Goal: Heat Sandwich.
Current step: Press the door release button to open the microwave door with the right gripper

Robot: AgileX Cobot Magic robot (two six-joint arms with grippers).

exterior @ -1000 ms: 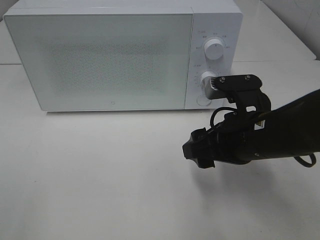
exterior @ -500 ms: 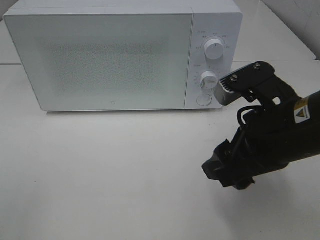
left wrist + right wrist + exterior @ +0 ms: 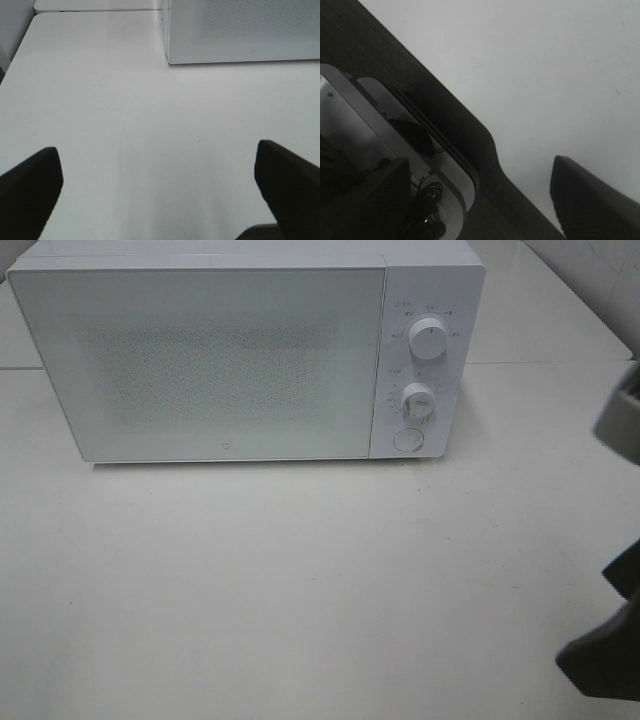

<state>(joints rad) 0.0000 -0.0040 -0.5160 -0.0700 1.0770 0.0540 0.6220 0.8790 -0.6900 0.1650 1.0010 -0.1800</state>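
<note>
Diff vs a second ago: right arm (image 3: 608, 655) was out over the tabletop (image 3: 250, 580) with its tip at the microwave's lower knob (image 3: 418, 402). It has pulled back to the right edge of the high view, where only dark fragments of it show. Panel is uncovered: upper knob (image 3: 428, 338), lower knob and round button (image 3: 406, 440) are all in plain sight. Microwave (image 3: 250, 350) hasn't shifted.

Containers: the microwave is the only one. Its door (image 3: 200, 360) is shut and the pane is frosted, so I can't tell what's inside. The sandwich isn't visible in any view, so its location can't be read from these.

Right tool (image 3: 480, 185): fingers spread, nothing between them. It hangs over the tabletop, with dark floor (image 3: 365, 45) off to one side.

Left tool (image 3: 156, 152): fingers spread wide, nothing between them. It's over bare tabletop, near the microwave's front left corner and not touching it.
</note>
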